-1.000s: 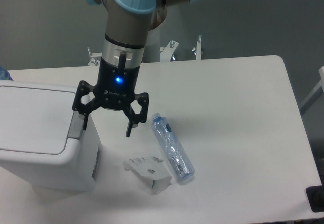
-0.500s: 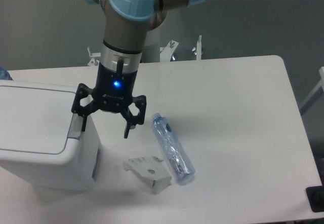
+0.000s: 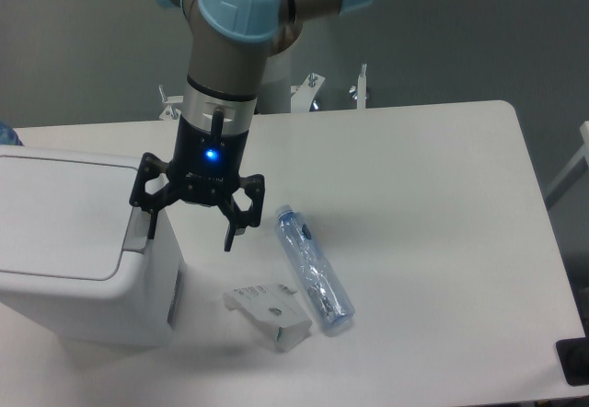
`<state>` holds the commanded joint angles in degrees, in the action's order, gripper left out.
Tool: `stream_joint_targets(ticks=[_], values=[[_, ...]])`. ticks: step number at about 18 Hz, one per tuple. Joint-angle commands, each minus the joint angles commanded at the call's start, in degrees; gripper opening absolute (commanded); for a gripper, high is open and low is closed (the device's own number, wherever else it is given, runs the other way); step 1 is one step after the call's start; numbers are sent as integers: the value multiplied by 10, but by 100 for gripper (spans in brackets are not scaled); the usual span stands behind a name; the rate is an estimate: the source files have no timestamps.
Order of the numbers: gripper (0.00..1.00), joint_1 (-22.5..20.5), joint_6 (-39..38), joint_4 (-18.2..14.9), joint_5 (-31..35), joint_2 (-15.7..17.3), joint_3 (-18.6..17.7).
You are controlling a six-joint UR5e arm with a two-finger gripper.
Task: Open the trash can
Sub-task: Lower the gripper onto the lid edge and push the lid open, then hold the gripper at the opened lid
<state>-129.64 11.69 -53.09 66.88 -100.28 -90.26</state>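
The trash can (image 3: 74, 241) is a large white box-shaped bin at the left of the table, its flat lid down. A grey push tab (image 3: 136, 230) sits at the lid's right edge. My gripper (image 3: 190, 234) hangs open just right of the bin's top right corner. Its left fingertip (image 3: 150, 226) is at the grey tab; I cannot tell whether they touch. The right fingertip (image 3: 230, 238) is in the air over the table. Nothing is held between the fingers.
A small white-grey carton (image 3: 271, 312) lies in front of the gripper, and a clear plastic bottle (image 3: 314, 269) lies to its right. Metal brackets (image 3: 359, 85) stand behind the table's far edge. A dark object (image 3: 575, 363) sits at the bottom right corner.
The gripper has shifted very slightly left toward the bin since the earliest frame; it has stayed open. The lid has not moved.
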Motion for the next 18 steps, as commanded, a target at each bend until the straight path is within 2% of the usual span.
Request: stream_joint_targets(ticks=[9,13,18], values=[[100,1,-2,-1,-1,4,-1],[100,11,-1,2,6,5,-20],[100,11,-1,2,8,5,-18]])
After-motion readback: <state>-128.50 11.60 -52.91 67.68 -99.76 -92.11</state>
